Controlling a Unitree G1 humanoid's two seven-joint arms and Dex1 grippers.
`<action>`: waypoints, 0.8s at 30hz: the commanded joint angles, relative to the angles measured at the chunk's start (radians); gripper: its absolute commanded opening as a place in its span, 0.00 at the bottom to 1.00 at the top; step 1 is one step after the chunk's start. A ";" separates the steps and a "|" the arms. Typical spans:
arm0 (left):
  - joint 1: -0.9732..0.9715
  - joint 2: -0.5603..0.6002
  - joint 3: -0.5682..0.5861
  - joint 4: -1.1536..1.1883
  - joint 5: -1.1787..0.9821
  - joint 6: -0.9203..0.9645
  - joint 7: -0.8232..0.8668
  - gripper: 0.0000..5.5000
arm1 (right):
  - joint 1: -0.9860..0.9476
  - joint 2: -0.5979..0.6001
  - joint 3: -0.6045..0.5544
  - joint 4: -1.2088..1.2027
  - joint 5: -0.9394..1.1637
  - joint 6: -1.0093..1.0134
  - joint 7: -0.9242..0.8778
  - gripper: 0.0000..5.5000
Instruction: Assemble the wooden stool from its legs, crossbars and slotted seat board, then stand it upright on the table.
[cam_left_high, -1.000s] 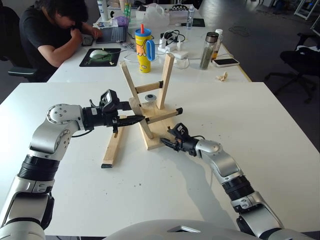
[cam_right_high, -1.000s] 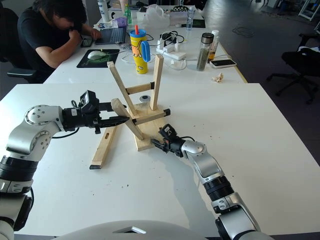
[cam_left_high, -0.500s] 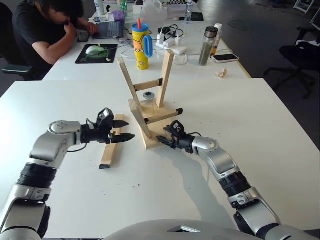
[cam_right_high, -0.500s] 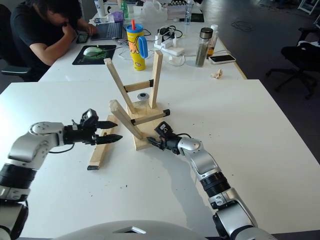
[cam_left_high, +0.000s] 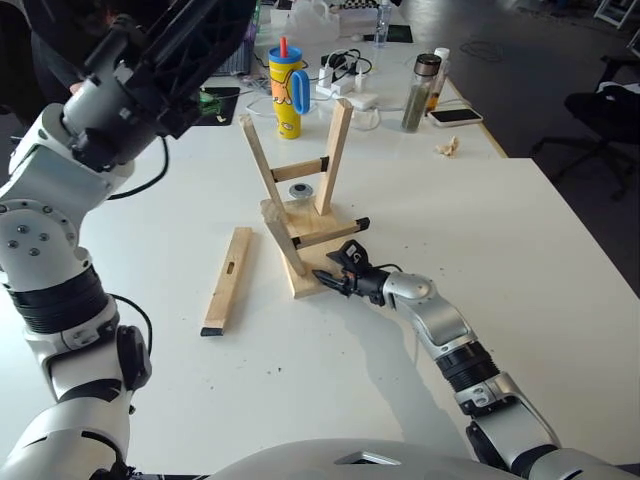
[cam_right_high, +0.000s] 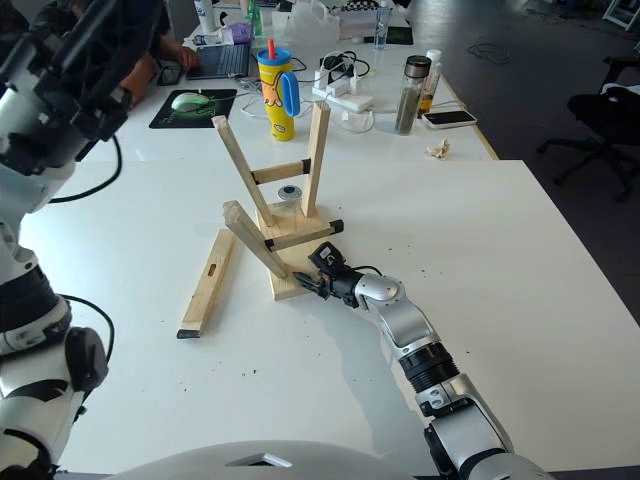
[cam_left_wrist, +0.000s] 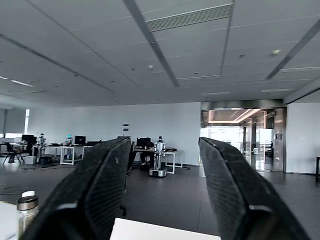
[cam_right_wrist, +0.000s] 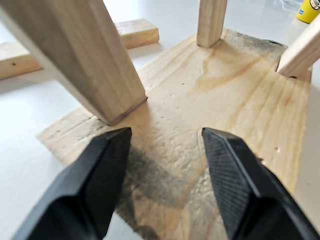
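Your left gripper (cam_left_wrist: 162, 192) has swung up off the table since a second ago, away from the loose leg (cam_left_high: 226, 280) it hovered over. Your right gripper (cam_left_high: 333, 279) has stayed at the seat board (cam_left_high: 310, 282).

From the head views you are looking at a white table (cam_left_high: 520, 260). A second desk (cam_left_high: 385, 140) beyond the seat board carries a yellow cup (cam_left_high: 285, 95), a bottle (cam_left_high: 421, 92) and a phone (cam_left_high: 456, 117). The seat board lies flat and is pale raw wood. Two legs (cam_left_high: 335, 150) stand up from its far end, joined by a crossbar (cam_left_high: 298, 171). A third leg (cam_left_high: 285, 240) leans up from its near end, and a second crossbar (cam_left_high: 330, 232) runs off to its side. The loose leg lies flat, apart from the seat board on your left-arm side. Your right gripper sits at the seat board's near corner, while your left arm is raised high, well clear of it.

In the left wrist view, the fingers (cam_left_wrist: 100, 195) stand wide apart with nothing between them. An open office with ceiling panels and desks lies beyond.

In the right wrist view, the fingers (cam_right_wrist: 100, 170) are spread wide and empty, low over the seat board's grainy near end. The leaning leg's foot is just ahead of one of them.
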 joint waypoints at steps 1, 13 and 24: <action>0.226 0.005 -0.324 -0.020 0.308 0.013 0.051 0.34 | 0.063 -0.024 0.042 0.095 -0.072 0.065 -0.004 0.47; 0.221 -0.114 -0.180 0.049 0.618 -0.363 0.225 0.28 | 0.059 -0.021 0.028 0.109 -0.090 0.001 -0.024 0.47; 0.777 -0.087 -0.127 0.010 0.830 -0.342 0.296 0.56 | 0.220 -0.100 -0.107 -0.284 -0.024 -0.128 -0.003 0.47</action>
